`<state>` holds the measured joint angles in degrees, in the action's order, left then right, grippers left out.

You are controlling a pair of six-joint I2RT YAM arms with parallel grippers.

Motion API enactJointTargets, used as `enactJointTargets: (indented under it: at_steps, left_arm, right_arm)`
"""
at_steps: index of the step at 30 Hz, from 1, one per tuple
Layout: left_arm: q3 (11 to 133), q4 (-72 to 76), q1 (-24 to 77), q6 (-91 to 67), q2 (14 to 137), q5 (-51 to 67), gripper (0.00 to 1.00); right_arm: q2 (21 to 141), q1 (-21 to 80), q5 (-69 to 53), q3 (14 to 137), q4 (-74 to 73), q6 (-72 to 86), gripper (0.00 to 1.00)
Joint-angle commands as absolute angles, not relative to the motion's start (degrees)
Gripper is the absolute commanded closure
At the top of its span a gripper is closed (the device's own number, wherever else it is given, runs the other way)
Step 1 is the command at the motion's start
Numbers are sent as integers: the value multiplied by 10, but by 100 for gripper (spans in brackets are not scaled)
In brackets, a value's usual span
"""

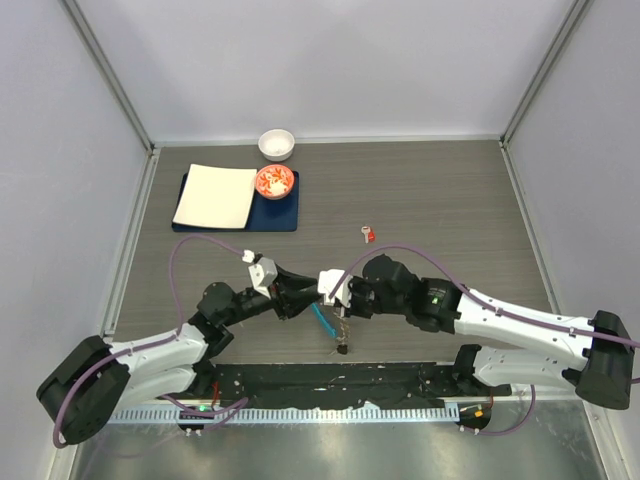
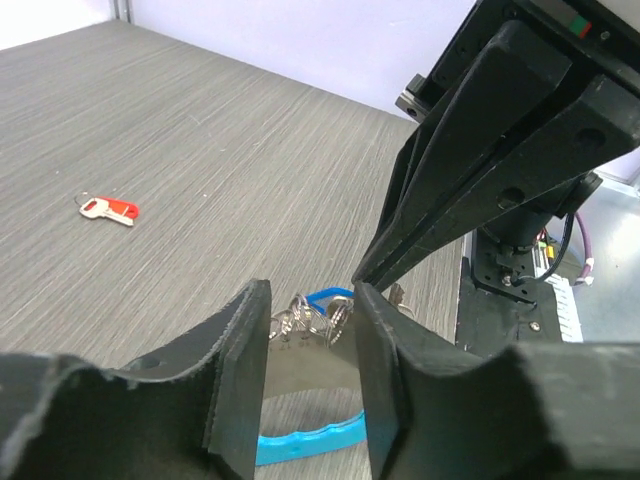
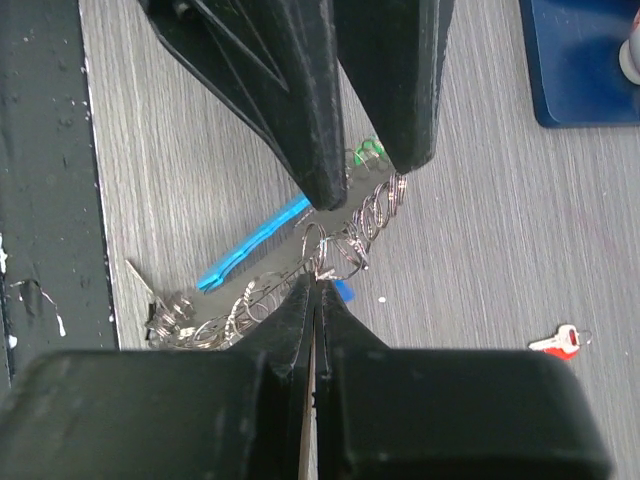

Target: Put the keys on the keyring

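The keyring [image 3: 262, 272], a silver plate strung with thin rings and a light-blue strip [image 3: 250, 245], hangs between my two grippers just above the table. My left gripper [image 2: 312, 300] is partly open at the plate's far end [image 2: 305, 365]; it also shows in the right wrist view [image 3: 365, 178]. My right gripper [image 3: 318, 278] is shut tight at a thin ring of the bunch, and a small blue key cap [image 3: 345, 290] pokes out beside its tip. In the top view the grippers meet at mid table [image 1: 315, 297]. The red key [image 1: 368, 234] lies loose on the table beyond them.
A white bowl [image 1: 276, 143] stands at the back. A red bowl [image 1: 275, 181] and a white board [image 1: 216, 195] rest on a blue mat [image 1: 272, 218] at the back left. A black base strip [image 1: 330, 380] runs along the near edge.
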<state>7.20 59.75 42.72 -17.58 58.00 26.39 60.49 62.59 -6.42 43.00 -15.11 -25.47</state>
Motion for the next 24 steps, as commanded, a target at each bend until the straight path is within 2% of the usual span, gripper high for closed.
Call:
enactJointTargets:
  at_steps: [1, 7, 14, 20, 24]
  left_arm:
    - [78, 537, 425, -122, 543, 243, 55]
    - [105, 447, 425, -52, 518, 251, 46]
    - [138, 456, 425, 17, 574, 329, 43]
    - [175, 450, 425, 74, 630, 409, 47]
    - [213, 382, 425, 112, 647, 443, 52]
  right_arm:
    - [613, 630, -47, 479, -177, -278, 99]
    - [617, 630, -43, 496, -200, -292, 99]
    - [629, 630, -49, 515, -226, -306, 99]
    - [628, 630, -54, 517, -232, -307, 99]
    - [625, 630, -54, 516, -235, -308, 99]
